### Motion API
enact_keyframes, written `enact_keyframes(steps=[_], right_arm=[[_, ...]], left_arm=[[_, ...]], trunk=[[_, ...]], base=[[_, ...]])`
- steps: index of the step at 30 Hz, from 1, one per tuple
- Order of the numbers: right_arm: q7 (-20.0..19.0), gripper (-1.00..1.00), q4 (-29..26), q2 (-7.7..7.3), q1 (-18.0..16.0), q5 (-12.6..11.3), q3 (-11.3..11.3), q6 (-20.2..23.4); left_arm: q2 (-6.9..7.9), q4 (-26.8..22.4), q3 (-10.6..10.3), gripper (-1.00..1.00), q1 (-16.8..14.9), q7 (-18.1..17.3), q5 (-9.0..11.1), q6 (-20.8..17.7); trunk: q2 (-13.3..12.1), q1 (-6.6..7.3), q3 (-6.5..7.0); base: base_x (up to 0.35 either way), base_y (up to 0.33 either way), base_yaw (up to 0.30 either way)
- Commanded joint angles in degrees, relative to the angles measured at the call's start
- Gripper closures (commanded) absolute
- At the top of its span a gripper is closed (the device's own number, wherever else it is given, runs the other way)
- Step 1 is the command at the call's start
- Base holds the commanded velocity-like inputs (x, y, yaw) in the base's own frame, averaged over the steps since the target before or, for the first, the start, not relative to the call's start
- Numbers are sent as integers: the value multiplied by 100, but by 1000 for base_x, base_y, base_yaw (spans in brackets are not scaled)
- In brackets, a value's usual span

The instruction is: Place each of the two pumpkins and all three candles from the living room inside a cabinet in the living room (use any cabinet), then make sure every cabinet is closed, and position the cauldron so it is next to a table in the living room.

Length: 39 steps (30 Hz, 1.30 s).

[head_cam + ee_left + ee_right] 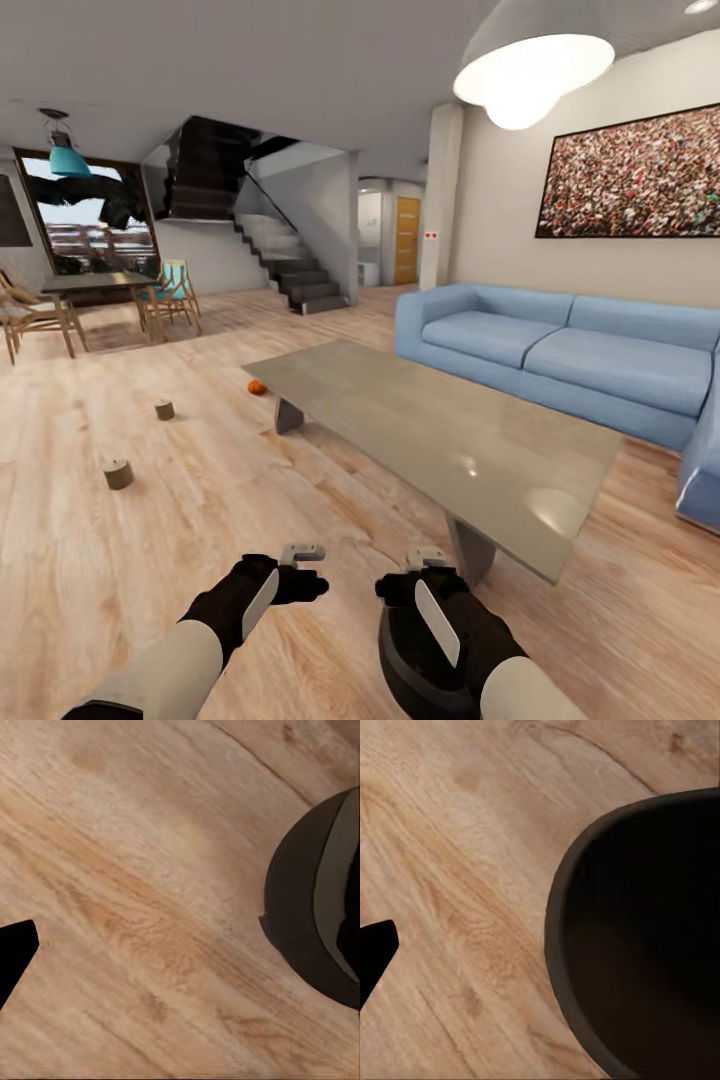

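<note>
Cauldron (400, 660) sits beside coffee table (480, 450); both grippers, left (302, 570) and right (425, 572), jaws unreadable; candles (118, 473) need fetching next

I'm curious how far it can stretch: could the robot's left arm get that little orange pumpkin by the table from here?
Probably not. The small orange pumpkin lies far across the wooden floor, beside the grey coffee table, well beyond the left gripper. Nothing blocks it; the robot would likely have to roll closer.
</note>
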<state>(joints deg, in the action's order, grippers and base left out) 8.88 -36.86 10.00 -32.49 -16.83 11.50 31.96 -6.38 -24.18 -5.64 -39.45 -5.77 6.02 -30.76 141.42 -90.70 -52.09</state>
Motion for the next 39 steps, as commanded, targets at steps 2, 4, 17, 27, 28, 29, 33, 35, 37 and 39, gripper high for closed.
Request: enact_keyframes(steps=[2, 4, 17, 27, 28, 29, 33, 35, 37, 39], right_arm=[[51, -100, -7, 0, -2, -57, 10, 20], [52, -100, -7, 0, -3, -57, 10, 19], [46, -100, -6, 0, -1, -100, 10, 13], [50, -100, -6, 0, -1, -118, 10, 12], [50, -100, -6, 0, -1, -118, 12, 12], [51, -100, -6, 0, -2, -118, 13, 12], [52, -100, -1, 0, -2, -119, 17, 12], [50, -100, 1, 0, -3, -119, 18, 12], [48, -100, 2, 0, -1, -119, 19, 12], [47, -100, 2, 0, -1, -119, 19, 12]], left_arm=[[5, -8, -38, -100, -1, 15, 57, -26], [4, -8, -36, -100, -1, 15, 57, -26], [-9, -8, -34, -100, -1, 15, 57, -27], [-15, -8, -34, -100, -1, 15, 57, -28], [-16, -8, -34, -100, -1, 15, 57, -28], [-19, -8, -34, -100, -1, 15, 59, -28], [-28, -8, -37, -100, -1, 22, 128, -25], [-28, -8, -40, -100, -1, 23, 178, -26], [-25, -8, -39, -100, -1, 23, 201, -26], [-25, -8, -39, -100, -1, 23, 221, -24]], trunk=[[-79, 46, 30], [-159, 90, 66], [-681, 376, 299], [-1082, 595, 479], [-1122, 617, 497], [-1162, 639, 515], [-1322, 727, 587], [-1403, 771, 623], [-1483, 815, 658], [-1483, 815, 658]], base=[[-49, 267, 284], [-58, 272, 284], [-67, 278, 284], [-65, 274, 284], [-50, 262, 284], [-40, 252, 284], [-20, 150, 284], [-8, 57, 284], [-5, 36, 284], [-2, 19, 284]])
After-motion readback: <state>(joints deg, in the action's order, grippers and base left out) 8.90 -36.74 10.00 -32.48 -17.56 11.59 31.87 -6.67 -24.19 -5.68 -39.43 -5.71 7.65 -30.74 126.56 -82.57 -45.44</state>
